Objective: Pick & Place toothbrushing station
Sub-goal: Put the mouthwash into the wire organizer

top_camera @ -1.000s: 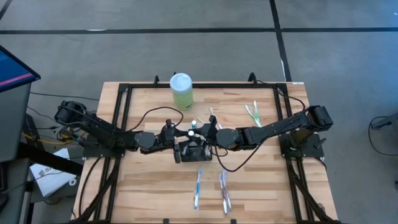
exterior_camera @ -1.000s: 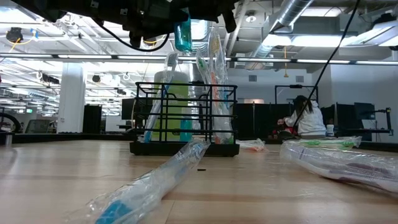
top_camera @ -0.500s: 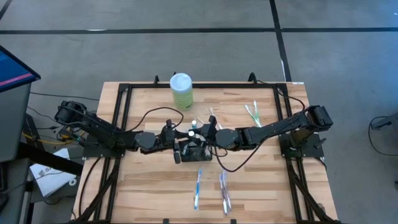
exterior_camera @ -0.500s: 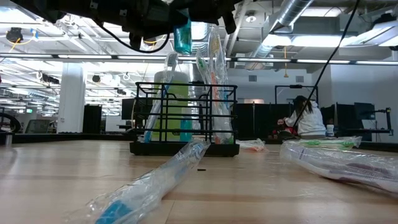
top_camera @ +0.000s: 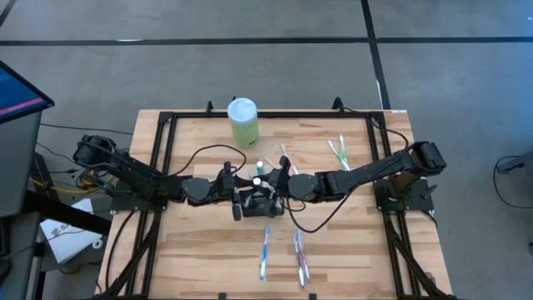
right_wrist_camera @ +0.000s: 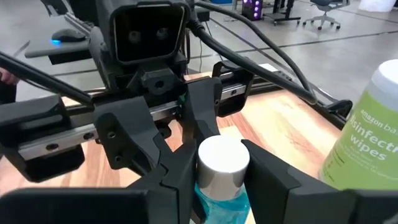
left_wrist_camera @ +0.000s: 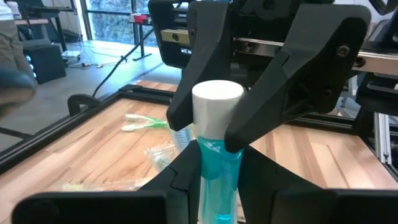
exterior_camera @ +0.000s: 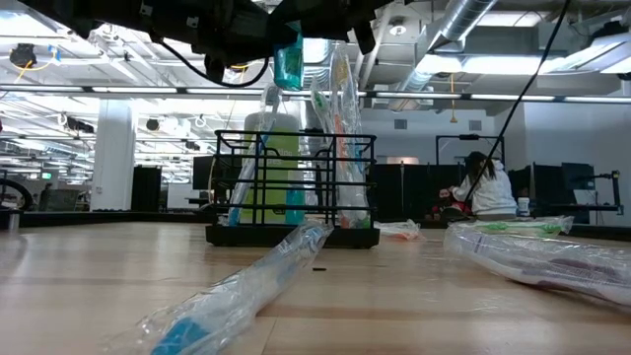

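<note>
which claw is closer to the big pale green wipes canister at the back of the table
Left, though only slightly. The left claw sits in front of the pale green wipes canister, nearly in line with it. The right claw is in front too, but offset further toward the right side.

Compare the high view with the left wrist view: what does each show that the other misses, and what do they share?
Only the high view shows the whole table, the pale green bottle at its far edge, and two wrapped toothbrushes lying on the near side of the black wire caddy.

Only the left wrist view shows the grip close up: the left claw and the right claw both clamp the teal white-capped bottle from opposite sides.

Both show the two arms meeting at that bottle and the green toothbrushes on the wood.
</note>
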Tool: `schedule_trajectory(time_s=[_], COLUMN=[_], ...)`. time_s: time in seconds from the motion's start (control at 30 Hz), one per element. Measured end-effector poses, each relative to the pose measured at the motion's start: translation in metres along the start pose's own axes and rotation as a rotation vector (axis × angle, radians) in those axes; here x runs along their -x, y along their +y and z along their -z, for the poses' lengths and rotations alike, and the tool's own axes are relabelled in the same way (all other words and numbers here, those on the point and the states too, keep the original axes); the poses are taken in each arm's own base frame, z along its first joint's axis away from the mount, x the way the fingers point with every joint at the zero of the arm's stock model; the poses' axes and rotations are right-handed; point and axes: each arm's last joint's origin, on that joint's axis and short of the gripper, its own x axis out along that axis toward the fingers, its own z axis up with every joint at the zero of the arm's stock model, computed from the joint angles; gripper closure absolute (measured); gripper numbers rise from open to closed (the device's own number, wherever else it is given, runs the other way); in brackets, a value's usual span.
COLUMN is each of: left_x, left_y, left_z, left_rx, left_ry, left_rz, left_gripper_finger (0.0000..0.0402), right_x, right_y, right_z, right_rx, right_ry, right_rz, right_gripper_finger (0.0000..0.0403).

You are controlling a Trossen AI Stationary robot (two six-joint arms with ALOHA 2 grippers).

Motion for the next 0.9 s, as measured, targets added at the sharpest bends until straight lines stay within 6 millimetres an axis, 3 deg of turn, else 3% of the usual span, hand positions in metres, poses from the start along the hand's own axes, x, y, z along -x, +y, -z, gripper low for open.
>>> schedule_trajectory(time_s=[0.27,0.53,0.9], left_x=[0.001,0.001,-0.011], left_y=[-0.001,0.007,0.001], left_z=[0.002,0.037,0.049], left_rx=[0.015,0.062,0.062], left_ry=[0.030,0.134,0.099], left_rz=[0.005,-0.110,-0.061], left_gripper_finger=[0.0331,0.0331,0.0331], right_x=[0.010,0.023,0.027], right_y=[-0.003,0.002,0.003], right_z=[-0.007,-0.013,-0.015], right_rx=[0.013,0.037,0.055], right_ry=[0.011,0.007,0.007], right_rz=[-0.006,-0.035,-0.028], right_gripper_finger=[0.0290,0.0290,0.0290])
